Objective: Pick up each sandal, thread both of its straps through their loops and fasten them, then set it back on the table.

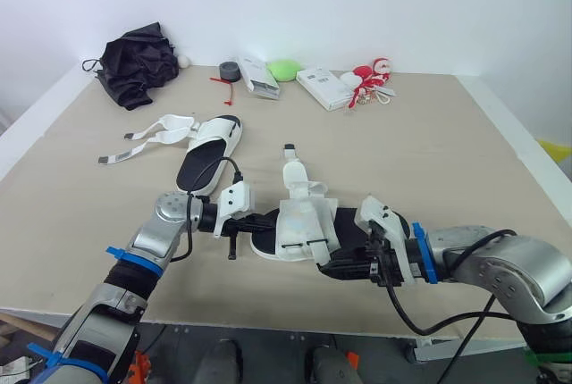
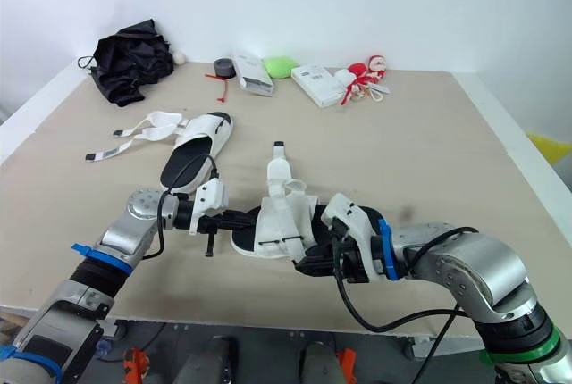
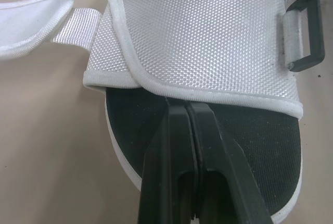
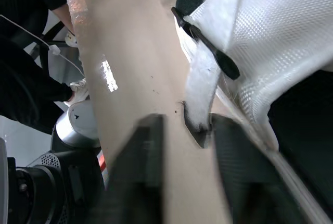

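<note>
The sandal (image 1: pixel 299 223), seemingly light with a stiff sole, sits between left end effector (image 3: pixel 186 107), fingers together at its footbed, and right end effector (image 4: pixel 183 130), fingers apart astride the limp strap tip (image 4: pixel 200 99), probably the best hold.

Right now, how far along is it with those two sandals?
Nothing looks finished yet. The near sandal is in hand: left fingers shut at one end of its sole, right fingers open around a loose strap end. Left: fastening it, then the far sandal, whose straps lie splayed open.
</note>
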`<state>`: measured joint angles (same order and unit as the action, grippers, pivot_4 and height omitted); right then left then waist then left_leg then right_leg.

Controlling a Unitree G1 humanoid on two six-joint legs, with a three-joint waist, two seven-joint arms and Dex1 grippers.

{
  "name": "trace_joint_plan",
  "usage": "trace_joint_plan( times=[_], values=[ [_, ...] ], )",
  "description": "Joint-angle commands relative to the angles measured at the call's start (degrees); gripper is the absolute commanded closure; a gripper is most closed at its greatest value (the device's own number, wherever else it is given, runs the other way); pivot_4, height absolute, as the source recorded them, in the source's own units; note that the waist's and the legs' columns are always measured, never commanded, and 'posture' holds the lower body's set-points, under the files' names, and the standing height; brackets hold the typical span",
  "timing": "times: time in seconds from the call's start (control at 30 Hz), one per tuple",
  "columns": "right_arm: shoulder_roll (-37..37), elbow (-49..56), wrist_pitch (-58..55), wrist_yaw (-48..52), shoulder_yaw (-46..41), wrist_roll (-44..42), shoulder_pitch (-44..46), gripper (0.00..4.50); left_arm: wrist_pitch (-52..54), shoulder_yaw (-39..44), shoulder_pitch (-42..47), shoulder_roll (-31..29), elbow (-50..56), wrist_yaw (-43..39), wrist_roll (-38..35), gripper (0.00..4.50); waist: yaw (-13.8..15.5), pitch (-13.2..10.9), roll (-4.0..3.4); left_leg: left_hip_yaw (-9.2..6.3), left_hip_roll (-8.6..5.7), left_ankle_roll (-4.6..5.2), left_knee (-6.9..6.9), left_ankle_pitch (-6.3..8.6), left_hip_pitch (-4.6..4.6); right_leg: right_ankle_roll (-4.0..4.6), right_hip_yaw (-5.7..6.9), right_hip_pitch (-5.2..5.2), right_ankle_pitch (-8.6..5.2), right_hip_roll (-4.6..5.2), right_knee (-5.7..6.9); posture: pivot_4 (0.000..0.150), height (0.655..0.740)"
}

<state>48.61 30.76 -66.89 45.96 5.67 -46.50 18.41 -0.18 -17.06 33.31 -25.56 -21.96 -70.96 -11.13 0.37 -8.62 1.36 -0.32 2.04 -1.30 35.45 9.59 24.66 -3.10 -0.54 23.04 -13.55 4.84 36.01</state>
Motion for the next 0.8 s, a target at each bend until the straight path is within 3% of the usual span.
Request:
trace_joint_plan(
  times=[0.03, 0.27, 0.5, 0.67, 0.8],
  values=[
    [0.1, 0.9, 0.4, 0.6, -0.3, -0.5, 0.4, 4.47, 2.1, -2.8, -2.8, -1.0, -4.7, 1.3, 5.4, 4.50, 0.0, 0.0, 0.00, 0.00, 0.00, 0.00, 0.00, 0.00, 0.00, 0.00, 0.00, 0.00, 0.00, 0.00, 0.00, 0.150, 0.7380],
    [0.9, 2.3, -0.1, 3.2, -1.4, -3.7, -0.1, 4.47, 2.3, -2.8, -3.2, -1.2, -4.2, 1.4, 5.3, 4.50, 0.0, 0.0, 0.00, 0.00, 0.01, -0.02, 0.00, 0.02, 0.00, 0.00, 0.00, 0.01, 0.00, 0.00, 0.00, 0.150, 0.7380],
    [2.2, 5.3, -0.5, 10.1, -10.6, -20.1, 1.6, 4.47, 2.4, -2.7, -3.4, -1.2, -4.2, 1.5, 5.2, 4.50, 0.0, 0.0, 0.01, -0.01, 0.01, 0.01, -0.02, -0.01, 0.02, 0.00, 0.02, 0.00, 0.00, 0.00, 0.00, 0.150, 0.7380],
    [-2.1, -1.6, -1.9, 4.9, -11.5, -27.6, 9.5, 4.47, 2.5, -2.6, -3.2, -1.0, -4.3, 1.8, 5.1, 4.50, 0.0, -0.1, 0.12, -0.02, 0.04, -0.05, -0.02, 0.03, -0.01, 0.00, 0.03, 0.00, 0.00, -0.02, -0.01, 0.150, 0.7380],
    [-9.0, -11.1, -1.9, -6.0, -9.4, -21.2, 15.9, 4.47, 2.5, -2.6, -3.3, -0.9, -4.2, 1.9, 5.1, 4.50, 0.0, -0.1, 0.19, 0.02, 0.07, -0.08, -0.01, 0.05, -0.02, 0.00, 0.04, 0.03, 0.00, 0.02, -0.02, 0.150, 0.7380]
  ],
)
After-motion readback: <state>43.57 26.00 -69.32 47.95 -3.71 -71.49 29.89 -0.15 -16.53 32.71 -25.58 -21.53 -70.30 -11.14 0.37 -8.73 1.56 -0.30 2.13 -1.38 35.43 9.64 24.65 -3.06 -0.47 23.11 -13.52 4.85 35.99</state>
